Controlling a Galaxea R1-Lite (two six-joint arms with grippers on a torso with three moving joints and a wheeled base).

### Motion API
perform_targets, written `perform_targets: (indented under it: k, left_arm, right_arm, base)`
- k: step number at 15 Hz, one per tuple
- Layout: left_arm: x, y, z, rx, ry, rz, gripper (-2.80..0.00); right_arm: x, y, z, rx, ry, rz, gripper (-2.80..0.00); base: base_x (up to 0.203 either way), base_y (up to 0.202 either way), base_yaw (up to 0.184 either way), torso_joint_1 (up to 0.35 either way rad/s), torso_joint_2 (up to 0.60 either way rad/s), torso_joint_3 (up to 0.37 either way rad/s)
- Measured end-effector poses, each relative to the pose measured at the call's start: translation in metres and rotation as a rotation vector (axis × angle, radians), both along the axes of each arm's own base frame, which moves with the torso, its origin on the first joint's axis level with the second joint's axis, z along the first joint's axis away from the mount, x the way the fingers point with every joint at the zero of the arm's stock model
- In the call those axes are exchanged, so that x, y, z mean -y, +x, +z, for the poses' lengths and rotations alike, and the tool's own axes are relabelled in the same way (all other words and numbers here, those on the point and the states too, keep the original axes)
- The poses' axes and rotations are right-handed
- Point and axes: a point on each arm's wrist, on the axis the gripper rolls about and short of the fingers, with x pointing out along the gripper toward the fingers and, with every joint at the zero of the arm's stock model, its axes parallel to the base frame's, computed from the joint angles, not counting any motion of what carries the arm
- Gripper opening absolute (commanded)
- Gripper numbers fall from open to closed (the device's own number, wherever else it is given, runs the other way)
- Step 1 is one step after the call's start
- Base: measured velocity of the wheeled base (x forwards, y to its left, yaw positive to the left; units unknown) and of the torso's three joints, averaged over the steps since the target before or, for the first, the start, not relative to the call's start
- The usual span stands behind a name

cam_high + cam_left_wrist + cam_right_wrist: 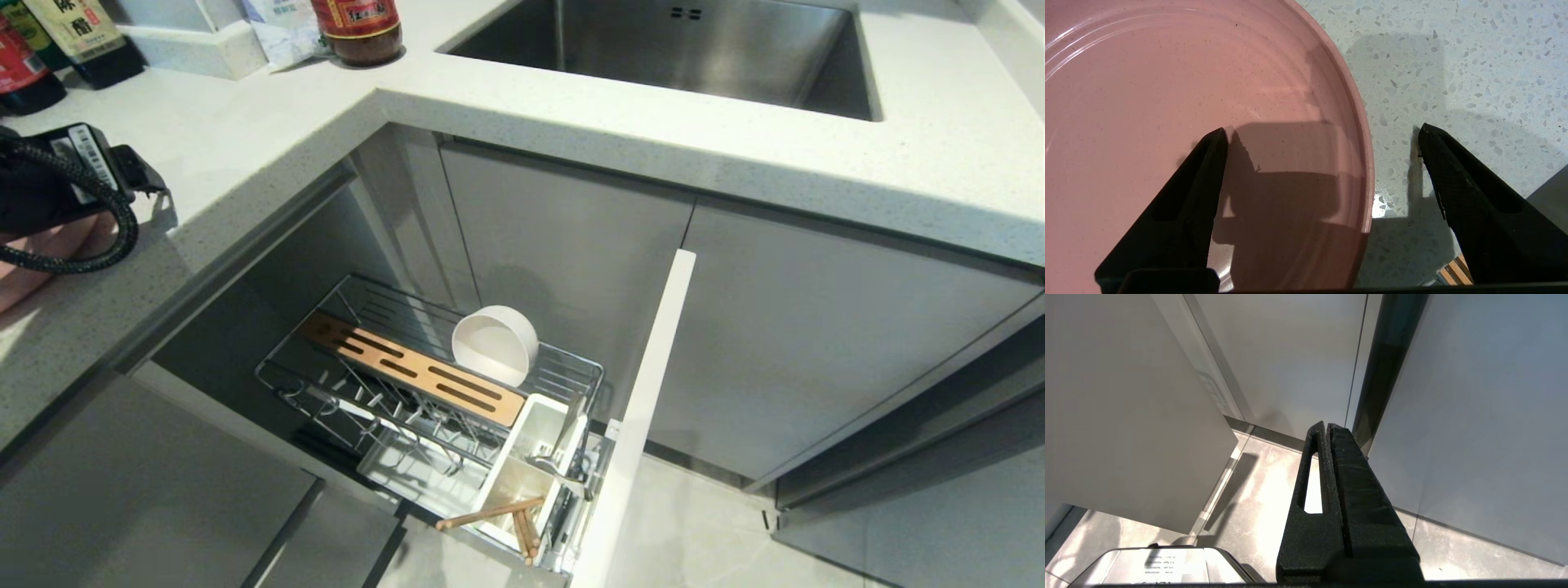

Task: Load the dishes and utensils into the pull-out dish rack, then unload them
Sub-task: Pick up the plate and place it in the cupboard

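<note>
The pale-pink plate lies on the speckled countertop. My left gripper is open over it, with one finger above the plate, the other above the counter, and the rim between them. In the head view the left wrist hides most of the gripper, and a bit of the plate shows beneath it. The pull-out dish rack stands open below, and the cream bowl lies on its side in it. The chopsticks and the fork stand in the white utensil cup. My right gripper is shut and empty, pointing at the floor.
The rack's white panel front juts out toward me, and a slotted wooden strip lies across the basket. A steel sink is set in the counter at the back right. Bottles and a box stand at the back left.
</note>
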Motion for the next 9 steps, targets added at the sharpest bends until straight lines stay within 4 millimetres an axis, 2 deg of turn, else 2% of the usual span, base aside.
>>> perform_targets:
  k: [1, 2, 9]
  left_arm:
    - [0.0001, 0.0004, -0.0003, -0.001, 0.0, 0.0, 0.0]
    - [0.0001, 0.0008, -0.0007, -0.002, 0.0, 0.0, -2.8]
    - [0.0006, 0.0008, -0.0014, -0.007, 0.002, -0.003, -2.8]
  right_arm:
    - [0.0, 0.0, 0.0, 0.0, 0.0, 0.0, -2.8]
    - [0.0, 0.0, 0.0, 0.0, 0.0, 0.0, -2.8]
    - [0.0, 0.0, 0.0, 0.0, 0.0, 0.0, -2.8]
  base:
    - [0.0, 0.0, 0.0, 0.0, 0.0, 0.0]
    - [0.0, 0.0, 0.0, 0.0, 0.0, 0.0]
    - [0.0, 0.0, 0.0, 0.0, 0.0, 0.0]
